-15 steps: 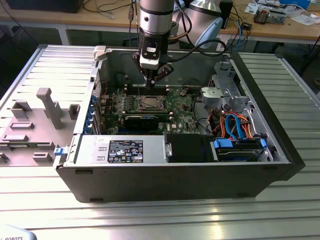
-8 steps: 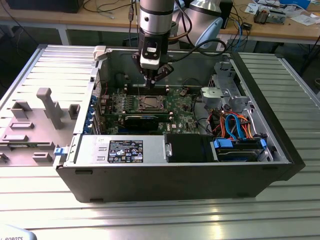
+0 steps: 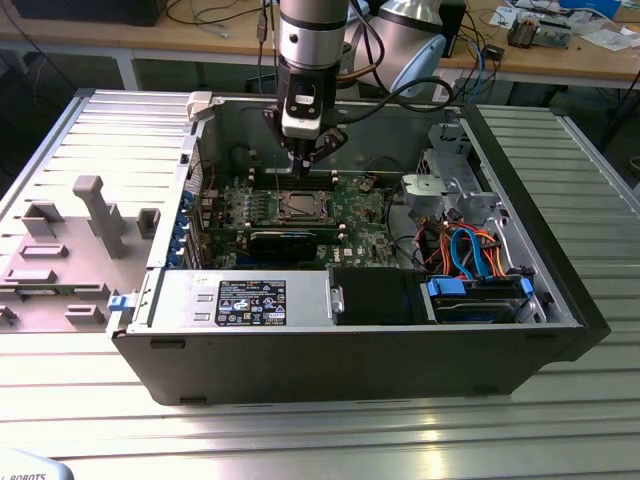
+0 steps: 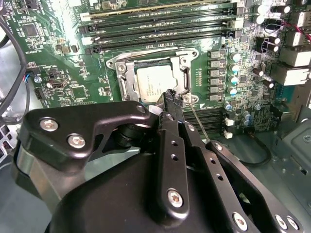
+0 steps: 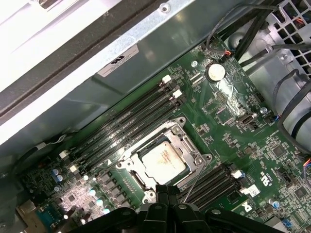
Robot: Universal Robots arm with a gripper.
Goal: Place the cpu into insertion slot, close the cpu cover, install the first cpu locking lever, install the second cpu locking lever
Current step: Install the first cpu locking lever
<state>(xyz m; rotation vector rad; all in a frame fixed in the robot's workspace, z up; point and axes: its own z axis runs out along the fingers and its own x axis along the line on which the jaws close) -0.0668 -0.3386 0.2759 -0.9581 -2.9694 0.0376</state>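
The cpu (image 4: pixel 153 82) lies flat in the insertion slot (image 4: pixel 148 63) at the middle of the green motherboard (image 3: pixel 360 215), its silver top showing in both wrist views. The cpu cover (image 4: pixel 120 77) lies down around it as a silvery frame. A thin wire locking lever (image 4: pixel 199 122) sticks up loose from the socket's corner. My gripper (image 4: pixel 170 95) is shut, with its black fingertips together well above the socket. Nothing is visibly held. In the exterior view the gripper (image 3: pixel 300 168) hangs over the cpu (image 3: pixel 300 207).
Long black memory slots (image 4: pixel 160 29) run beside the socket. The open case (image 3: pixel 330 365) also holds a power supply box (image 3: pixel 250 300) and a drive cage with orange and blue cables (image 3: pixel 470 250). A grey fixture tray (image 3: pixel 70 250) sits at the exterior view's left.
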